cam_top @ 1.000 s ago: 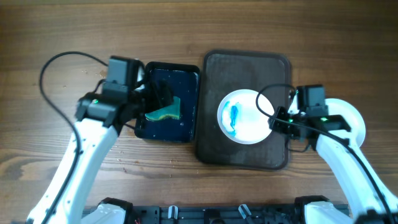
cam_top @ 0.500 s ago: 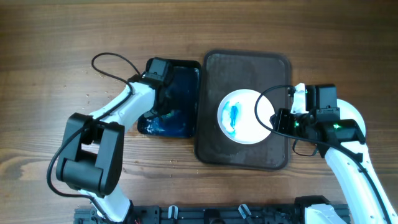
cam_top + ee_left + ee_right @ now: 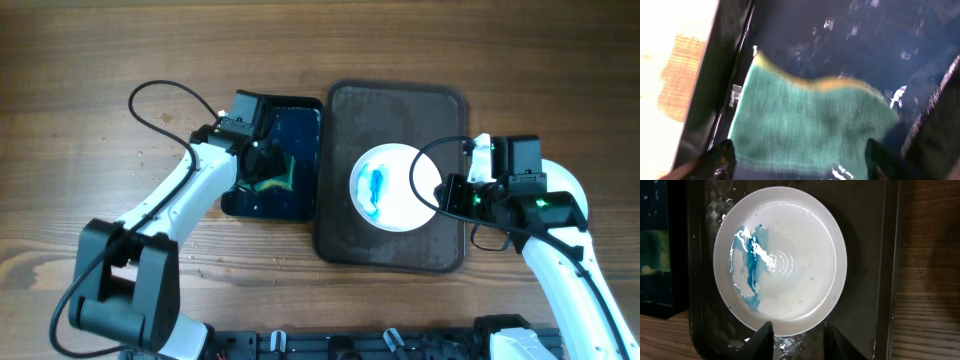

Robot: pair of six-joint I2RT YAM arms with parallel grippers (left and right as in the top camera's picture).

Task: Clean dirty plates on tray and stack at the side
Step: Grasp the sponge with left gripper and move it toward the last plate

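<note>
While the left claw (image 3: 799, 159) hangs open astride the sponge (image 3: 810, 125) in the black tub (image 3: 715, 75), the risk is pinching only its soaked edge, so it slips out or drips over the table (image 3: 100, 60). Right claw (image 3: 799, 335) is open at the rim of the blue-smeared plate (image 3: 790, 270) on the tray (image 3: 865, 255). An unpinned plate likely skates when scrubbed.

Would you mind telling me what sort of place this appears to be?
Probably a lab bench set up as a mock dishwashing station: a wooden table, a black basin holding a green sponge, and a dark tray carrying a white plate smeared blue.
</note>
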